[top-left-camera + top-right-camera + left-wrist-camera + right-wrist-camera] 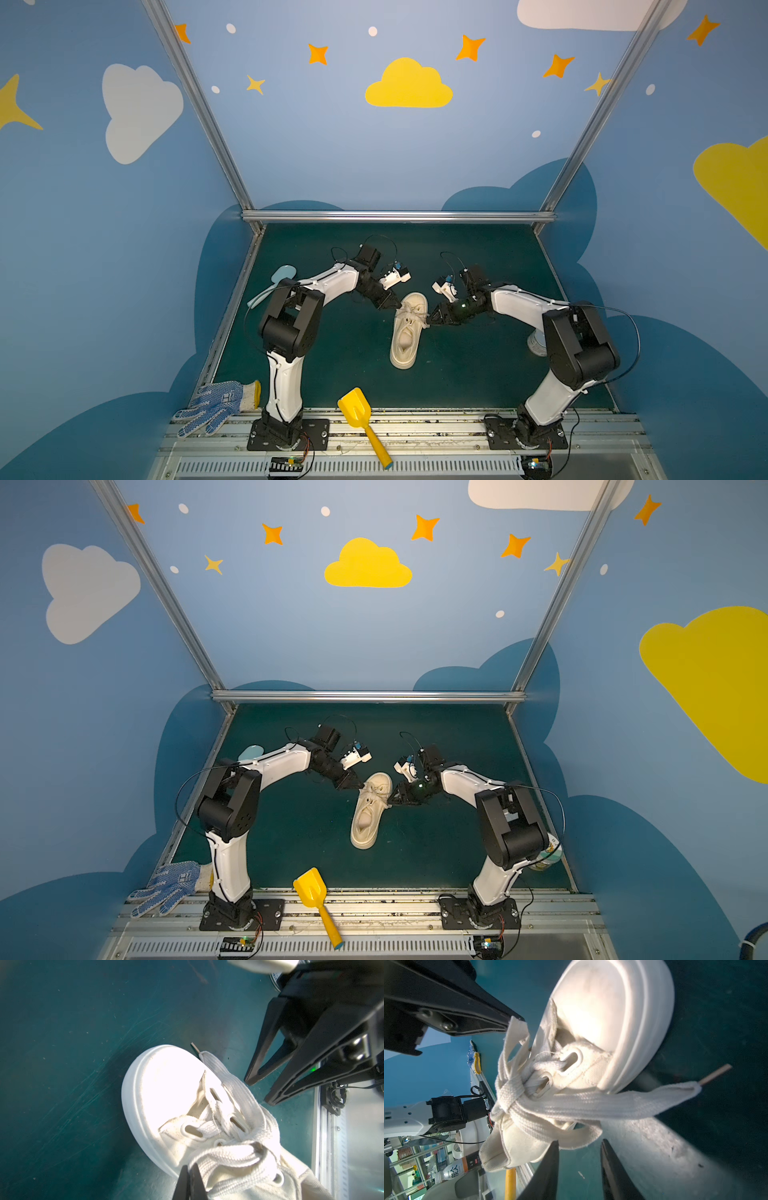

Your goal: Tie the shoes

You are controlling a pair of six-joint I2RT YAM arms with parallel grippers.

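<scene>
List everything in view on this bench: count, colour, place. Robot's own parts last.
sneaker: one, cream, middle of the mat, toe towards the back wall.
laces: one set, cream, knotted over the eyelets, one end trailing beside the toe.
toy shovel: one, yellow, near edge between the arm bases, handle over the rail.
glove: one, white with blue dots, near left corner.
spoon: one, light blue, far left, behind the left arm.
round containers: two, whitish, right edge, partly hidden by the right arm.
mat: one, dark green, covers the table.
left gripper: black, left of the sneaker, shut on a lace.
right gripper: black, right of the sneaker, open, tips at a lace loop.
</scene>
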